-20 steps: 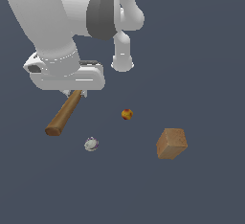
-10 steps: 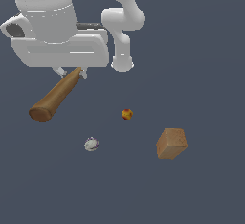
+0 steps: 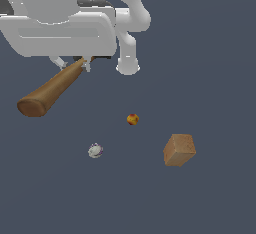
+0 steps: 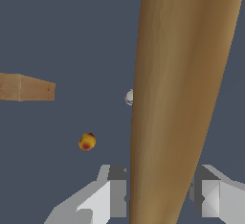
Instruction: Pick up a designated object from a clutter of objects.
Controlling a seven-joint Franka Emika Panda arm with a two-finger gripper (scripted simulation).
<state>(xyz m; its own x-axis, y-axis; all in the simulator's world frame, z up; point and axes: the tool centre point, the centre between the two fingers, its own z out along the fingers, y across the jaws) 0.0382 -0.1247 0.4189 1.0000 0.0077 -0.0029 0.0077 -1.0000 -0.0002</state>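
The long brown wooden baseball bat hangs in the air, slanting toward the exterior view's left; its thin end is hidden behind the white hand. My gripper (image 3: 75,64) is shut on the bat (image 4: 184,98), which fills the wrist view between the two fingers (image 4: 115,189). Below lie the red-yellow apple-like ball (image 3: 132,119) (image 4: 86,141), the white-purple lump (image 3: 95,150) (image 4: 129,96) and the brown block (image 3: 179,149) (image 4: 26,87), all apart from the gripper.
The white arm link (image 3: 129,33) stands behind the hand in the exterior view. The dark grey floor (image 3: 210,78) stretches all around the small objects.
The hand has risen with the bat, bringing both closer to the exterior camera. Ball, lump and block stay where they were.
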